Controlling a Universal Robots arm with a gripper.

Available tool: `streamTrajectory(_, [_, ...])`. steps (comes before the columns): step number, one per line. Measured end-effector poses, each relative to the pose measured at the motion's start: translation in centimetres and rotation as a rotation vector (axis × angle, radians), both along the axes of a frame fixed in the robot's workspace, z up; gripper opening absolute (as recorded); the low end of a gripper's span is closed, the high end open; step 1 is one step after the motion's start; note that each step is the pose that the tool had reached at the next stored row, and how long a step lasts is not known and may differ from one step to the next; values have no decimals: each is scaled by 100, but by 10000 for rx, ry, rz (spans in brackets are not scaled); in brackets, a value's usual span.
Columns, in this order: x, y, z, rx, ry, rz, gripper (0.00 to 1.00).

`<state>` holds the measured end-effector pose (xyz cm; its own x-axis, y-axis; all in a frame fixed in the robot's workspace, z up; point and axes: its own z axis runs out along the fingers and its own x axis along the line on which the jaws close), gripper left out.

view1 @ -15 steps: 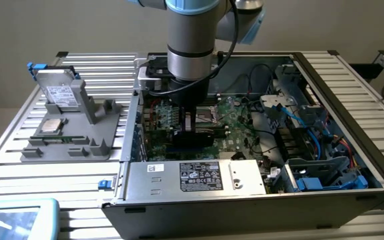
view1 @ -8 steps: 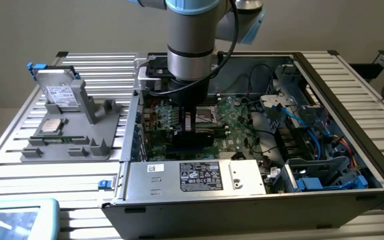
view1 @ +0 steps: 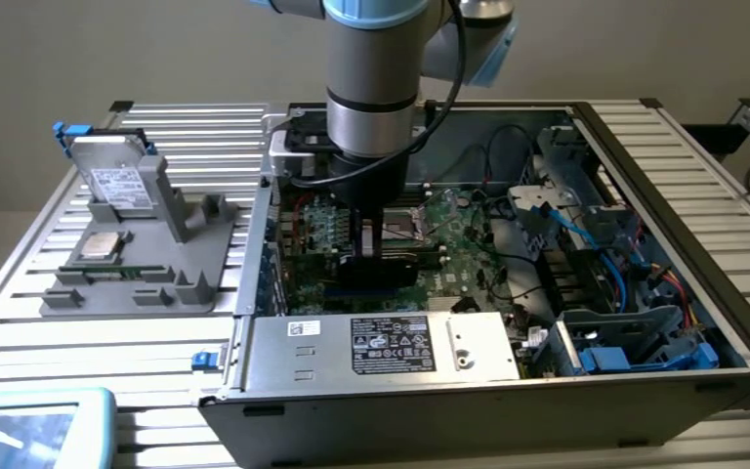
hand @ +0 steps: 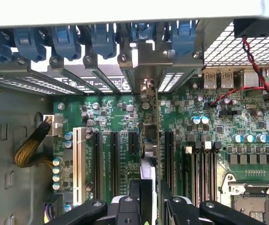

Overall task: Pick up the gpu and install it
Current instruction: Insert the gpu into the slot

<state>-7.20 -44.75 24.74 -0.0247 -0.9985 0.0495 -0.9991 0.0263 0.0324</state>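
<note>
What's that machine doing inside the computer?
A robot arm reaches down into an open computer case. Its gripper is shut on the gpu, holding the card on edge over the slots of the green motherboard, bracket end toward the case's rear openings. Whether it sits in a slot I cannot tell.

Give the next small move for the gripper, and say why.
Probably press straight down a little. The gripper holds the gpu edge-on, upright over the motherboard and its slots; I cannot tell whether it is seated.
</note>
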Motion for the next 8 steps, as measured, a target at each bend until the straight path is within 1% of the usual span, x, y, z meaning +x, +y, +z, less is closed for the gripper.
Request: streamTrajectory(8, [-3,-3,0,-1,-7,78,27])
